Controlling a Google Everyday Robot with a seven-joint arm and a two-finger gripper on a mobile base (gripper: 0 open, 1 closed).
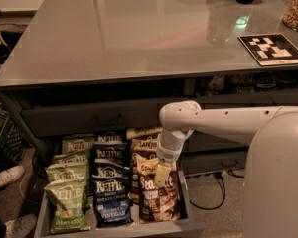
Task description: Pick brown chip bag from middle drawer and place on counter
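Observation:
The middle drawer (42, 217) is pulled open at the bottom left and is full of chip bags in three rows. The brown chip bag (159, 197) with white "Sea Salt" script lies at the front of the right row, with more brown bags (143, 144) behind it. My gripper (163, 173) reaches down from the white arm and sits right on the tan top band of the front brown bag. The grey glossy counter (139, 29) spans the upper frame above the drawers.
Green Kettle bags (67, 202) fill the drawer's left row and dark-blue Kettle bags (109, 192) the middle row. A closed drawer front with a curved pull (107, 119) sits above. A black-and-white marker card (272, 48) and a jar (297, 6) stand on the counter's right. Cables lie on the floor.

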